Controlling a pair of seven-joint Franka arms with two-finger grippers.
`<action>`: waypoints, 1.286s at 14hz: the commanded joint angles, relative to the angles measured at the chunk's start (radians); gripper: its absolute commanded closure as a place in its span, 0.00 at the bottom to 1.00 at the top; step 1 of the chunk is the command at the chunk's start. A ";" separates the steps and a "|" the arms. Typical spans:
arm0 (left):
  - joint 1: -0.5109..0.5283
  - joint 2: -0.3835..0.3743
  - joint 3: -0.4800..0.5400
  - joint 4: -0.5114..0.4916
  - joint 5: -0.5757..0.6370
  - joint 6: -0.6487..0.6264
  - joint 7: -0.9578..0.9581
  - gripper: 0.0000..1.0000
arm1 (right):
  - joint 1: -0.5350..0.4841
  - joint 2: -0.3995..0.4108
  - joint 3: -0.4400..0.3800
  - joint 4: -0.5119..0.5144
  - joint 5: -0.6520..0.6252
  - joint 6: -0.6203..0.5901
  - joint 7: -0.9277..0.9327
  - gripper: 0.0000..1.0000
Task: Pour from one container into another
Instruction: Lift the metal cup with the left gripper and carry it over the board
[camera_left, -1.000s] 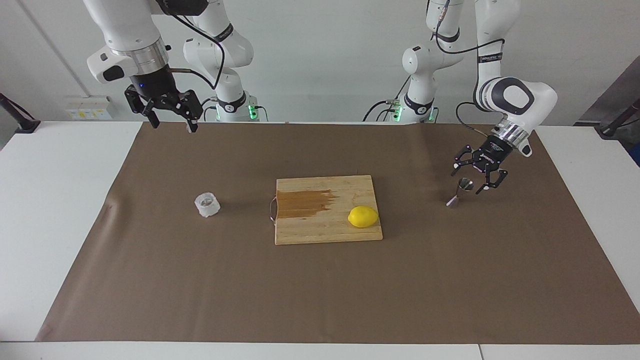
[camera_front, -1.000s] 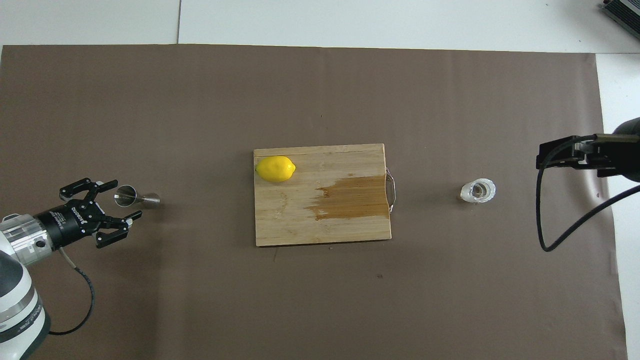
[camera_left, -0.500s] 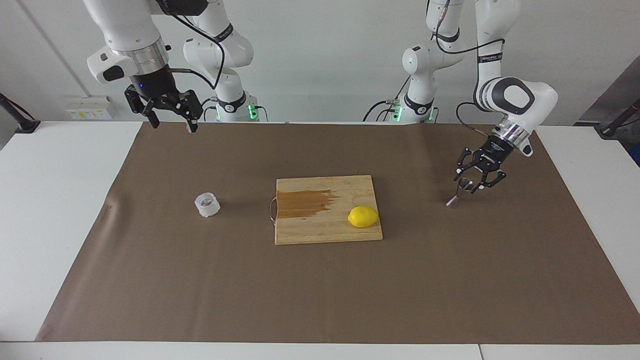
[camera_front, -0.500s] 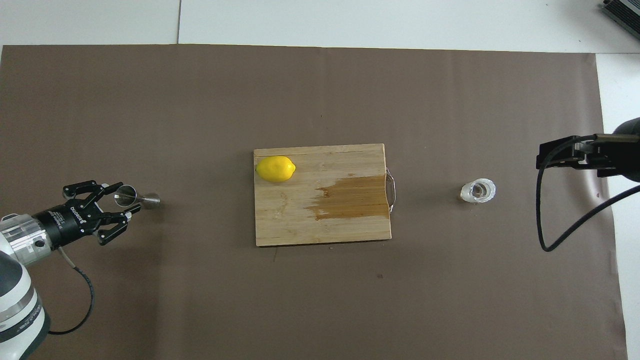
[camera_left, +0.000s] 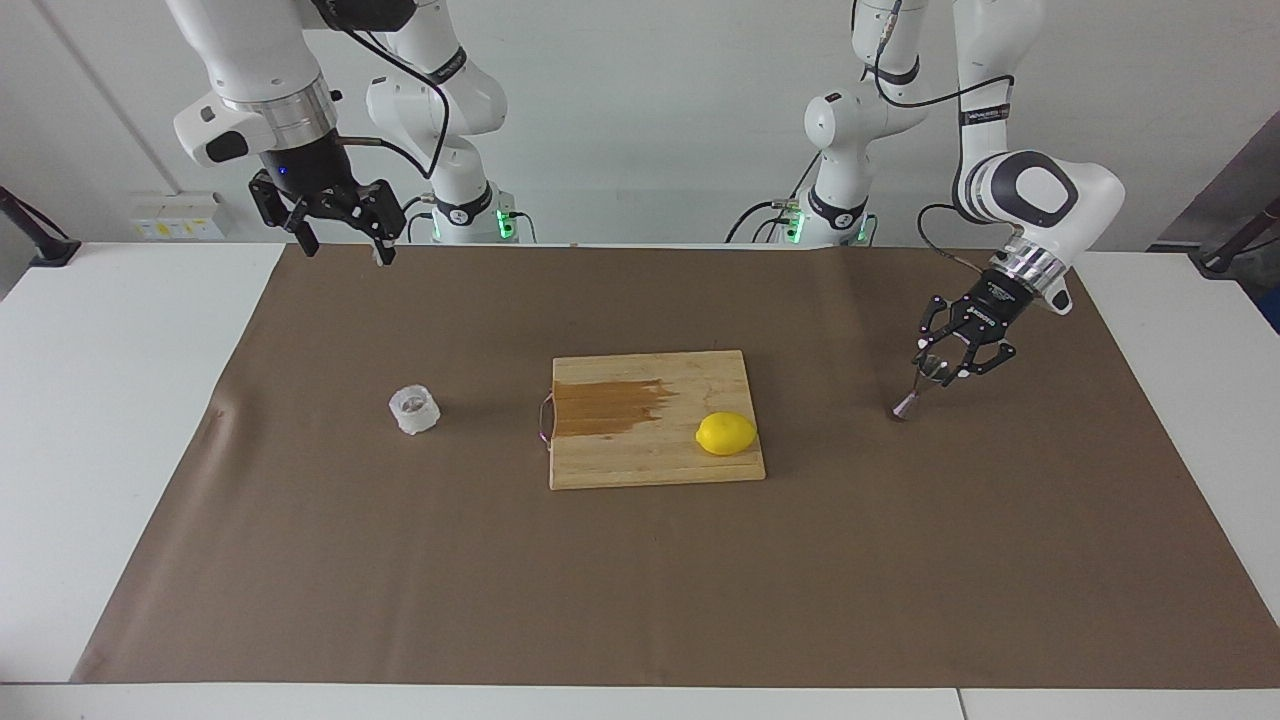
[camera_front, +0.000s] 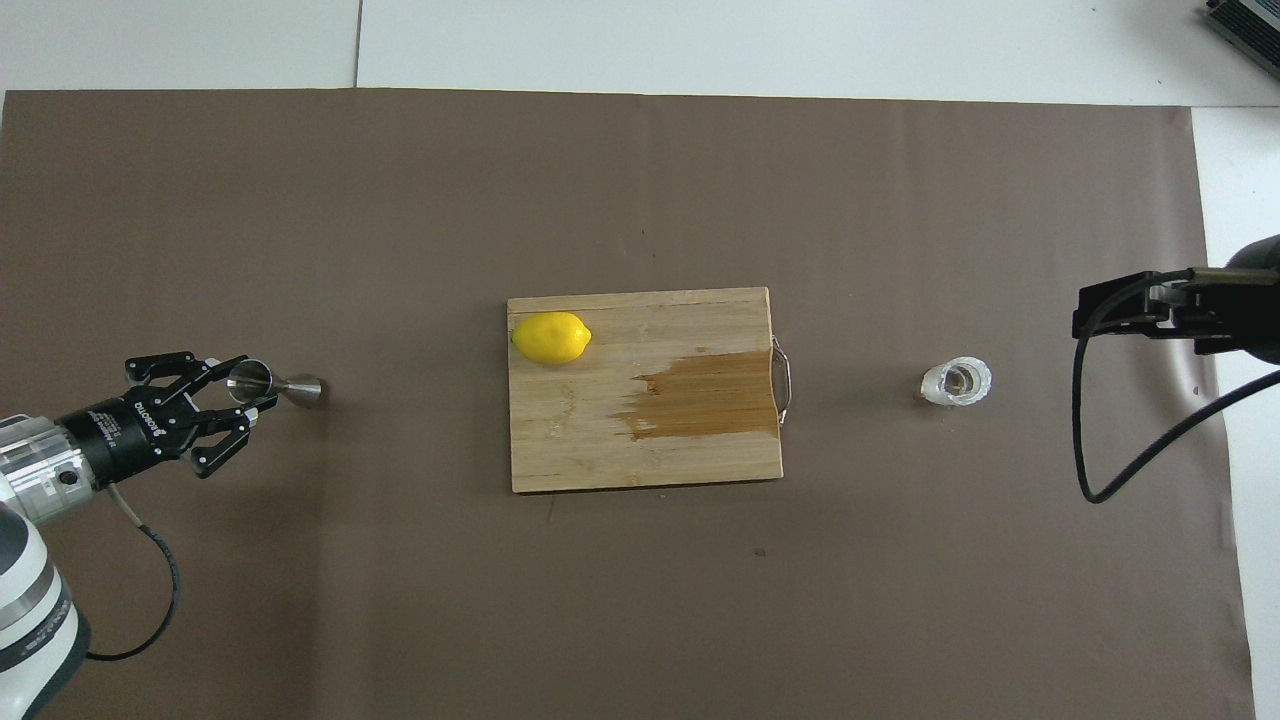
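The silver jigger stands tilted on the brown mat toward the left arm's end of the table. My left gripper has its fingers closed around the jigger's upper cup; in the overhead view the gripper holds the jigger by its wide mouth. The clear glass tumbler stands alone on the mat toward the right arm's end and also shows in the overhead view. My right gripper is open and empty. It waits high over the right arm's end of the mat, well apart from the tumbler.
A wooden cutting board with a dark wet stain lies at the mat's middle, between tumbler and jigger. A yellow lemon lies on the board's corner toward the jigger. A brown mat covers most of the white table.
My left gripper's fingers have closed in around the jigger's upper cup, and the jigger has shifted slightly with them. The right arm has not moved.
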 joint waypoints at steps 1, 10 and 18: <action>0.003 0.032 0.003 0.098 -0.013 -0.088 -0.024 1.00 | -0.018 -0.018 0.007 -0.016 0.027 -0.008 -0.021 0.00; -0.387 0.034 -0.016 0.215 -0.019 0.100 -0.239 1.00 | -0.018 -0.018 0.007 -0.016 0.025 -0.008 -0.021 0.00; -0.848 0.159 -0.019 0.325 -0.367 0.678 -0.306 1.00 | -0.018 -0.018 0.007 -0.016 0.027 -0.008 -0.021 0.00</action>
